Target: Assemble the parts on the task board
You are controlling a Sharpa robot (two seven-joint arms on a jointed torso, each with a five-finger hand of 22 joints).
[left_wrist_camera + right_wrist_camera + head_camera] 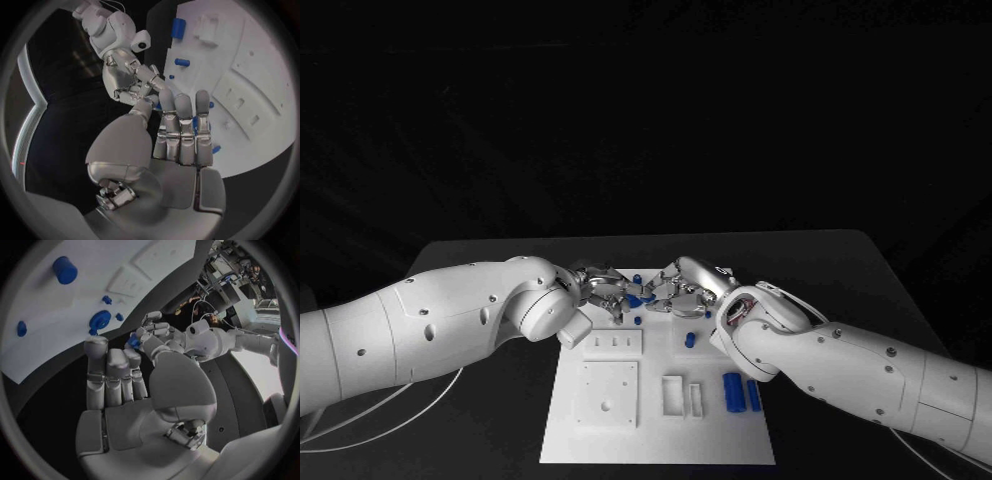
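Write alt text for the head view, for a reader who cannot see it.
Two white robot arms meet over the far end of a white task board on a black table; the left robot hand holds a small blue part, the right robot hand close beside it. More blue parts lie on the board.

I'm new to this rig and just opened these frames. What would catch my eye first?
The two silver hands, left hand and right hand, meet fingertip to fingertip over the far end of the white task board, with a small blue part between them. Nearer the robot, two blue cylinders lie side by side on the board's right side.
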